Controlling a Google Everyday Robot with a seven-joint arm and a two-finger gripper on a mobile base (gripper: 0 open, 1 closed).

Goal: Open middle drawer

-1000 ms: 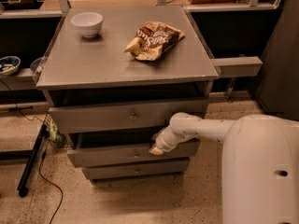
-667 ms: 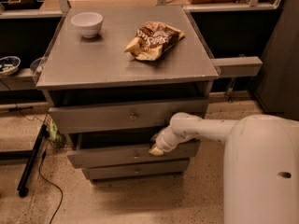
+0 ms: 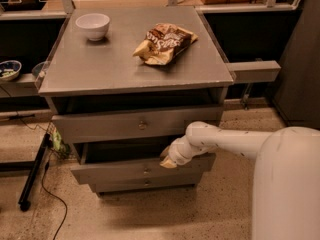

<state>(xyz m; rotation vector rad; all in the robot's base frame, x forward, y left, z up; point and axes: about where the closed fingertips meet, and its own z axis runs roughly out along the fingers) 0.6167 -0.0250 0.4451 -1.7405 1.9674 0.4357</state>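
The middle drawer is a grey flat front with a small round knob. It stands pulled out from the cabinet, with a dark gap above it. My gripper is at the top edge of that drawer front, just right of the knob, and the white arm reaches in from the right. The taller top drawer sits above and is nearly shut. The narrow bottom drawer is below it.
On the cabinet top stand a white bowl and a crumpled snack bag. A dark stand leg and cable lie on the floor to the left. A grey shelf arm juts out on the right.
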